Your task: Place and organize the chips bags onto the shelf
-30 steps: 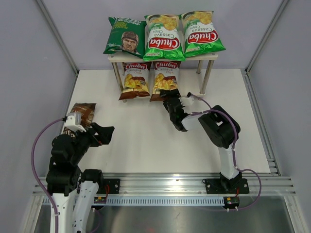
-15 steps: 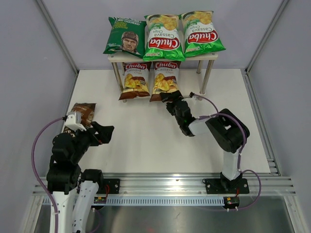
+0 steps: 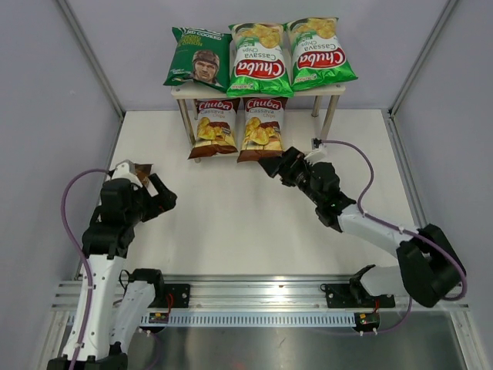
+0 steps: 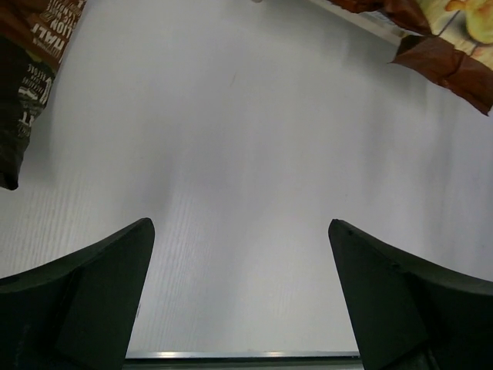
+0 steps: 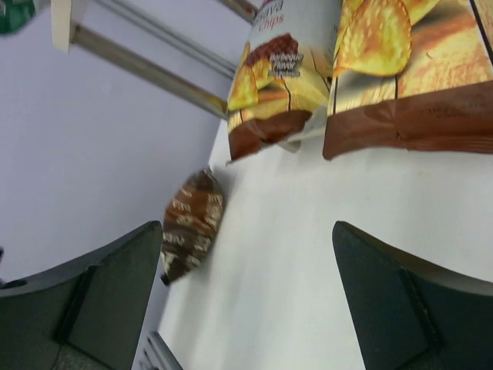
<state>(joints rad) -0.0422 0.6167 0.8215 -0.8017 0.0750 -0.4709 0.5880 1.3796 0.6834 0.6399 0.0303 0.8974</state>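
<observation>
The left gripper point(image 4: 240, 231) is held wide open and empty, its dark, matte, wedge-shaped fingers point(image 4: 92, 293) poised over the bare white table point(image 3: 231, 231). Just to its left lies the dark brown Kettle bag point(image 4: 31, 69), flat on the table and well apart from the shelf point(image 3: 179, 90); it is judged to be the one bag not yet shelved.

The right gripper point(image 3: 273, 166) is likewise spread and empty, just in front of the two brown-and-white Chuba bags point(image 3: 215, 123) on the lower tier. Their crimped brown ends jut forward past the board.

On the top tier three bags are laid side by side: a dark green bag with a man's face point(image 3: 199, 58) and two bright green Chuba bags point(image 3: 259, 58).

The Kettle bag is expected to be light, air-puffed and pillowy. Its glossy film is probably slippery and crinkly, and its contents are brittle. It would best be taken by a flat crimped end seam or pinched edge, not squeezed across the swollen middle, where it could slip or the chips be crushed.

The shelf is made of pale boards on thin metal legs.
</observation>
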